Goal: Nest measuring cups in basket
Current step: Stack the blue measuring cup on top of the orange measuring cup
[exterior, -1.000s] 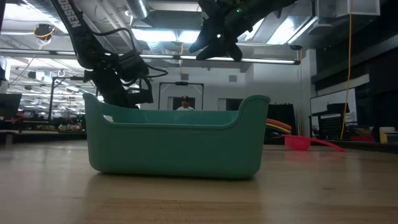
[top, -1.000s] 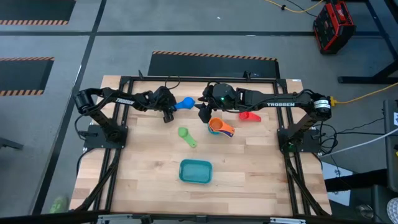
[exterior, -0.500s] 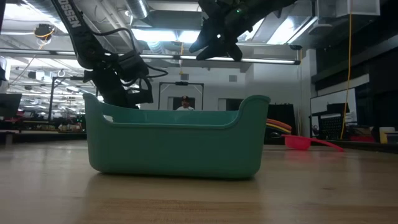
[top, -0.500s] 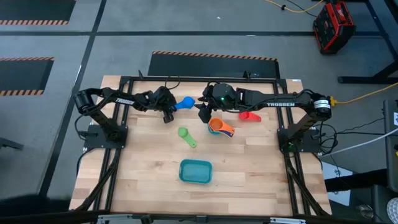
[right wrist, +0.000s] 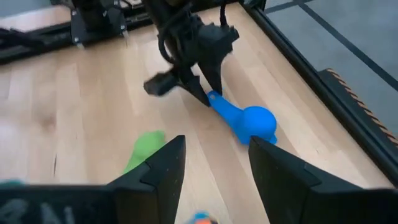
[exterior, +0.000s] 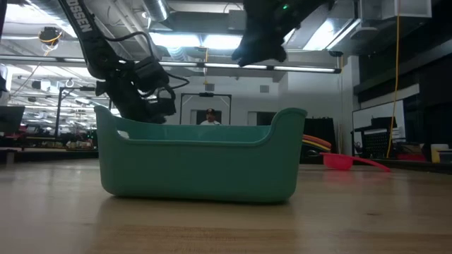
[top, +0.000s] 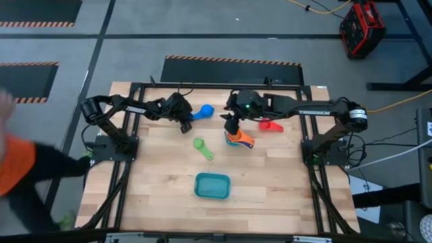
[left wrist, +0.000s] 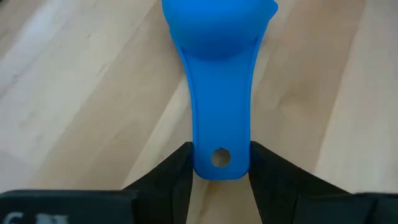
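Observation:
The blue measuring cup (top: 204,111) lies bowl-down on the far part of the table, and my left gripper (top: 185,125) is shut on its handle. My right gripper (top: 231,125) hangs open above a nested stack of cups with orange on top (top: 240,139), touching nothing; it shows high up in the low view (exterior: 260,53). The green cup (top: 201,146) and the red cup (top: 270,125) lie alone on the wood. The teal basket (top: 212,185) stands nearer the near edge, with no cup showing in it. My left gripper pinches the blue cup's flat handle at its free end, by the hanging hole (left wrist: 219,157), one finger (left wrist: 177,171) on each long edge. The fingers come in low from the table's left, along the handle. The upturned bowl (right wrist: 258,121) rests on the table.
A person in an orange sleeve (top: 17,165) stands at the table's left. Bare wood lies between the green cup and the basket (exterior: 201,162). The red cup (exterior: 346,161) lies to the right of the stack.
My right gripper has moved a short way toward the table's right edge and now hangs over the nested stack. A person in an orange sleeve has come into the high view beside the table's left edge.

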Available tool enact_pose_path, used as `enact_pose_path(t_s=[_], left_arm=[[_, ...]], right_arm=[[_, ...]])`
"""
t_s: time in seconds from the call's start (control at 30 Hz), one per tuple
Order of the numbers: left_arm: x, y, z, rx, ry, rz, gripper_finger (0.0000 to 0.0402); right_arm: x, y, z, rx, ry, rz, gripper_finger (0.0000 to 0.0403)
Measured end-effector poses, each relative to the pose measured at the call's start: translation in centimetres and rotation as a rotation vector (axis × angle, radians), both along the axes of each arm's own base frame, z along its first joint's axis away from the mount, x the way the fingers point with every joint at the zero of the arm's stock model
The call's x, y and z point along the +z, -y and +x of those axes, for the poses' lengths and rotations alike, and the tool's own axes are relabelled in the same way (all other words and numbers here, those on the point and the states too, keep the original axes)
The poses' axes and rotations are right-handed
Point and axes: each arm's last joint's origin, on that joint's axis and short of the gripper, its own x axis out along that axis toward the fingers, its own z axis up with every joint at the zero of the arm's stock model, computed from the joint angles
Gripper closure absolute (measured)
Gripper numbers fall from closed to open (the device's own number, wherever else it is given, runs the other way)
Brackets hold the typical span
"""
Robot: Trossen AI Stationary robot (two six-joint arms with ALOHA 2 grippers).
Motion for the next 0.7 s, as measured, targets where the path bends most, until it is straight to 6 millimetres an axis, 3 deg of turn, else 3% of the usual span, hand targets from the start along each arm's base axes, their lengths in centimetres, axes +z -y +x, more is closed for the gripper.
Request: enact_pose_path(t_s=[0.23, 0.47, 0.7], left_arm=[[1.2, -0.1, 1.2, -0.047, 0.23, -0.09, 0.0267], [3.8, -0.2, 2.7, -0.136, 0.561, -0.161, 0.0267], [7.2, 1.2, 4.0, -0.299, 0.872, -0.131, 0.0267]], right_arm=[[2.6, -0.4, -4.1, -0.073, -0.091, -0.074, 0.0222], [4.5, -0.8, -8.6, -0.155, -0.19, -0.138, 0.0222], [5.7, -1.2, -11.5, -0.156, -0.101, -0.179, 0.0222]])
